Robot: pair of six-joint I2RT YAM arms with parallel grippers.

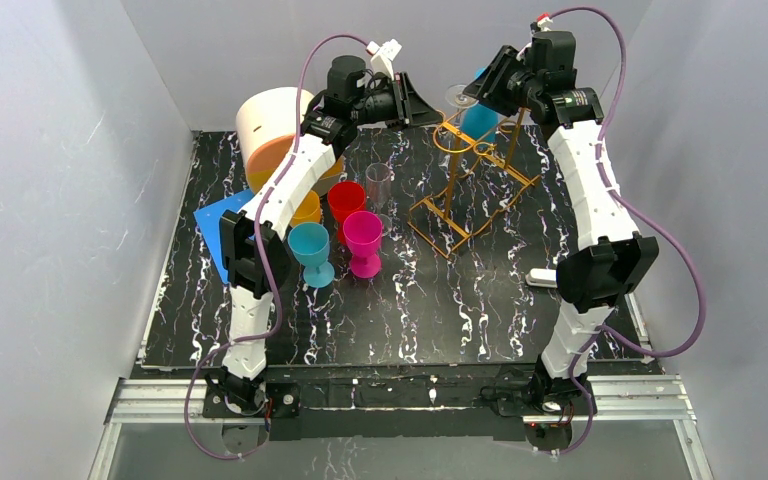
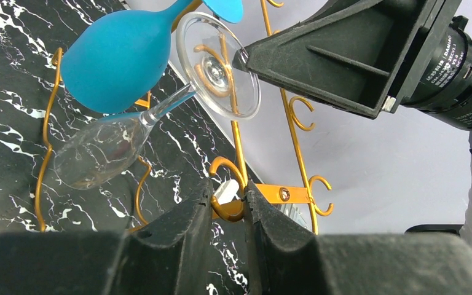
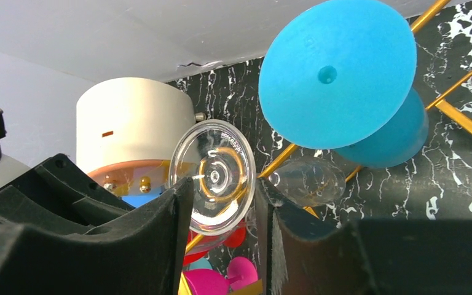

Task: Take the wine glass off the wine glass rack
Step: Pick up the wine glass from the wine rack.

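Observation:
The golden wire wine glass rack [image 1: 472,190] stands right of centre on the table. A clear wine glass [image 1: 457,96] hangs tilted at its top rail, next to a blue glass [image 1: 480,122]. My left gripper [image 1: 428,108] is shut on a curled scroll end of the rack [image 2: 230,206]; the left wrist view shows it [image 2: 228,195]. My right gripper [image 1: 476,90] is closing on the clear glass's round foot [image 3: 212,175], its fingers [image 3: 267,203] at the rim. In the left wrist view the clear glass [image 2: 98,150] slants down to the left, beside the blue glass [image 2: 120,58].
A white and orange cylinder [image 1: 275,125] stands at the back left. A clear tumbler [image 1: 379,185] and red [image 1: 346,200], magenta [image 1: 363,240], teal [image 1: 310,250] and yellow [image 1: 306,208] cups stand left of the rack. A blue sheet [image 1: 218,228] and a small white object [image 1: 542,278] lie on the table.

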